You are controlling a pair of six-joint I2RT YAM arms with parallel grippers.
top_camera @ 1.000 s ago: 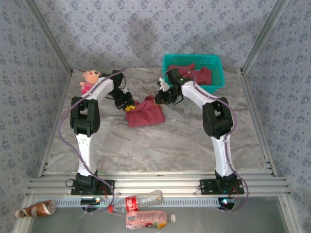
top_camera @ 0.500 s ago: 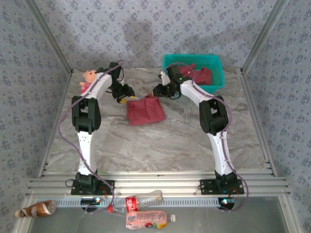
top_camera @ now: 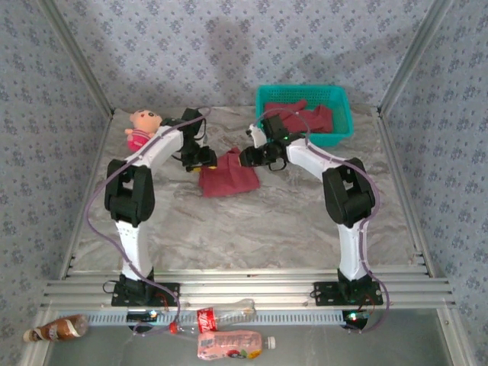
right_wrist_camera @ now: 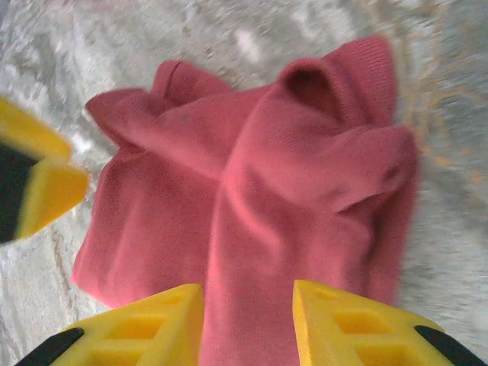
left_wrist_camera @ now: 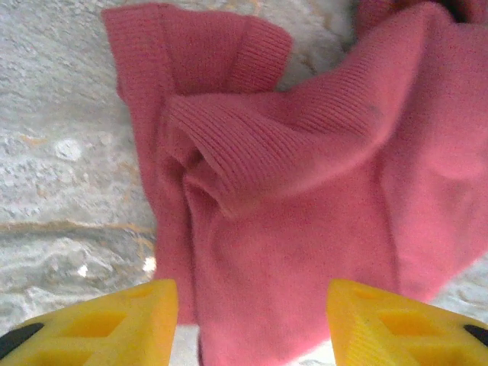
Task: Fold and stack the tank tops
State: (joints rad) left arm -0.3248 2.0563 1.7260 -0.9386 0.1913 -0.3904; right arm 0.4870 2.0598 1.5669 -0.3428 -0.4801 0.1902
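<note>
The rumpled maroon knit-cloth tank top [top_camera: 227,177] lies on the marbled surface [top_camera: 252,229] left of the teal plastic mesh basket [top_camera: 301,88], far edge running basketward (one corner per arm). The left end effector [top_camera: 204,157] and right end effector [top_camera: 249,156] hang spread above, pinching nothing.

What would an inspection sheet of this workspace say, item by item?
Surface: marble-pattern table, no spills seen.
Job's things: one folded tank top on the table; more tank tops in the basket.
Clutter: doll far left; bottles below the near rail.
Hands: left hand and right hand open, over the folded tank top.
Cables: purple cable loops along each arm.
Surroundings: patterned walls, metal frame.
</note>
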